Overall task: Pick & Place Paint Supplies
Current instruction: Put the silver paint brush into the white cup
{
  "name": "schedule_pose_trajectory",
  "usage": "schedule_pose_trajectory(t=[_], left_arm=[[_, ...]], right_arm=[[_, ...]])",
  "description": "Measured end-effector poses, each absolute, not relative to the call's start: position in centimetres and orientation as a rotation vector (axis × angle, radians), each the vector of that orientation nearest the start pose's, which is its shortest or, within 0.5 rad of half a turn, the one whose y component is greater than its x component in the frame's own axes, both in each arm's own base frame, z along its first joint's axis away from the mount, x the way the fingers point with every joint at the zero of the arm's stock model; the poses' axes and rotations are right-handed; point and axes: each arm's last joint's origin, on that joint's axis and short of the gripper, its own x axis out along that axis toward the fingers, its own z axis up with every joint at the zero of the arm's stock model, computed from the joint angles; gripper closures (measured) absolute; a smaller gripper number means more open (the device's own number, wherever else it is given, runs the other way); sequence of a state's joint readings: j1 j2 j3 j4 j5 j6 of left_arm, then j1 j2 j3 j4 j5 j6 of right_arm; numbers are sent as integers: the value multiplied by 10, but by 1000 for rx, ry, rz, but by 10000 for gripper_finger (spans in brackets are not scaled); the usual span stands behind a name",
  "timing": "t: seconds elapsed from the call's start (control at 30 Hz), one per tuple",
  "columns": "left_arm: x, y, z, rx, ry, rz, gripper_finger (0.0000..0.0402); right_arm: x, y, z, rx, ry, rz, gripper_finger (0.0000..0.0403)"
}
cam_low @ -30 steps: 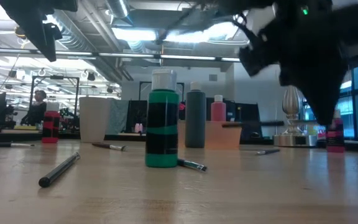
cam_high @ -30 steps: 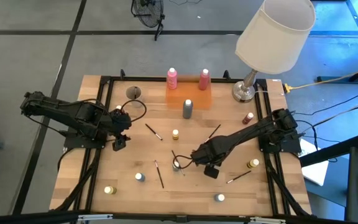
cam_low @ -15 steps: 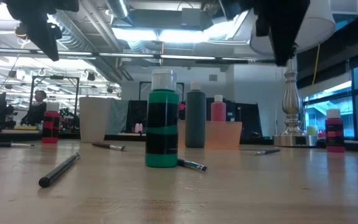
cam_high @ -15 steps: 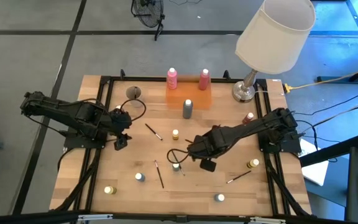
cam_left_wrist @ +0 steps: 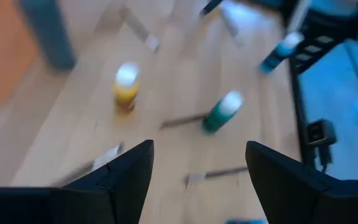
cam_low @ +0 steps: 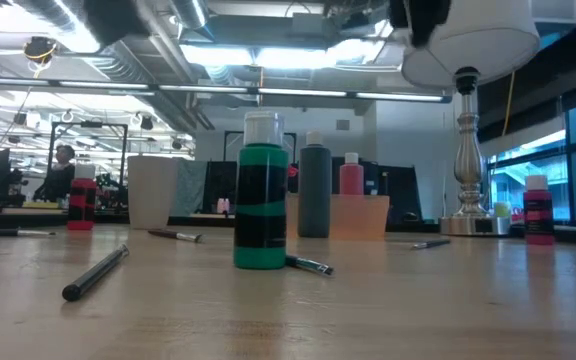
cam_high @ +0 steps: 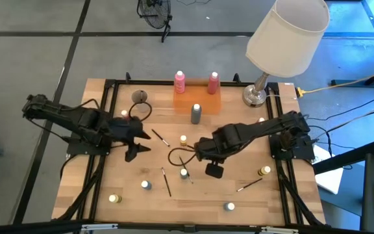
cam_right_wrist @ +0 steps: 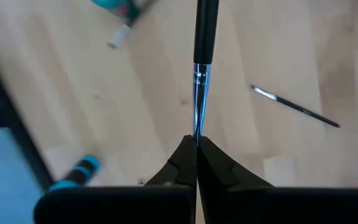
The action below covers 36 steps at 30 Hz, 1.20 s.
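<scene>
Right tool (cam_right_wrist: 196, 144), pinched shut on a brush (cam_right_wrist: 202, 62) by its thin tip, hangs over mid-tabletop (cam_high: 239, 201) to the right of a green bottle (cam_high: 184, 173). Such a slim hold (only the tip, it seems) could let it swivel or drop. Left tool (cam_left_wrist: 197, 163), jaws apart and empty, might collide nearby.

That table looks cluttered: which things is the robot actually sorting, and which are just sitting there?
Part of the job:
- two pink bottles
- grey bottle
- green bottle
- small pots, like the yellow-lidded one
- thin brushes; the right gripper is shut on a brush

Just lying about:
- lamp

Places to put things:
- orange tray
- beige cup
</scene>
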<state>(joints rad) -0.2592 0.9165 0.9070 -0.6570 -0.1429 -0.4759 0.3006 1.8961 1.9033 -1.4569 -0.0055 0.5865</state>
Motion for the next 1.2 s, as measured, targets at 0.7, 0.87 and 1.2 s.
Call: schedule_pose_trajectory(t=[0.7, 0.87, 1.2], left_arm=[[167, -54, 363, 414, 496, 287, 151], [167, -56, 362, 566, 506, 413, 151], [168, -66, 360, 909, 564, 629, 151]], right_arm=[[377, 77, 375, 684, 1156, 113, 403], [382, 65, 376, 696, 1096, 67, 403], [401, 56, 389, 711, 859, 84, 403]])
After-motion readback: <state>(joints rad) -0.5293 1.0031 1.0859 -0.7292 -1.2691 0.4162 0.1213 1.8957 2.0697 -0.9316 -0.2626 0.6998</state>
